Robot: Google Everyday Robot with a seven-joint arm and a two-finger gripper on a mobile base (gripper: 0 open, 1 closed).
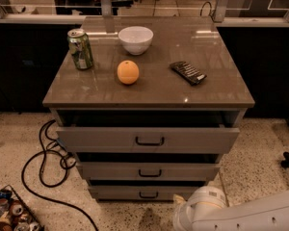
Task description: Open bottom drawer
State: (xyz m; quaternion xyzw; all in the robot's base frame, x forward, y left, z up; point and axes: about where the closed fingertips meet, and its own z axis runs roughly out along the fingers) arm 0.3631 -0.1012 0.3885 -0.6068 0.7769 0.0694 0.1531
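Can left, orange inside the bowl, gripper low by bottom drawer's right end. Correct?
No. Camera view: the orange sits on the cabinet in front of the bowl, not in it; can left, gripper low at the right end of the bottom drawer: yes.

Your table [207,42] holds a green can [80,48], white bowl [136,39], orange [128,72] and dark packet [188,72] — black cable [42,163] and a can-filled basket [12,213] on the floor [260,150]
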